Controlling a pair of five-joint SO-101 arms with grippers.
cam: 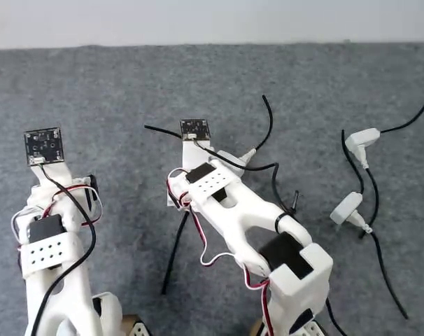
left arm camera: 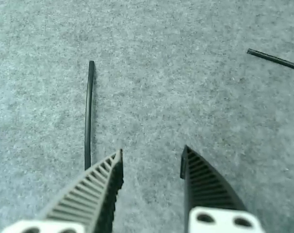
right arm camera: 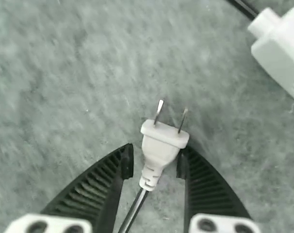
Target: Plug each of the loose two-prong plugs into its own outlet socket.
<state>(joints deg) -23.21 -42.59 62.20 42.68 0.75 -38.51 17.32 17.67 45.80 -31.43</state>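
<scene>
right gripper (right arm camera: 154, 156) part open around the white two-prong plug (right arm camera: 164, 141), a finger on each side of its body, prongs pointing away, cord running back between the fingers. white outlet block (right arm camera: 283, 43) near, beyond the prongs, not touching. left gripper (left arm camera: 152, 158) part open, holding nothing, over grey carpet (left arm camera: 195, 73), loose black cord (left arm camera: 89, 111) beside one finger. high view: near white piece (cam: 346, 208) and far white piece (cam: 361, 142), both corded, lie on the carpet well apart from the right arm (cam: 247, 210)
</scene>
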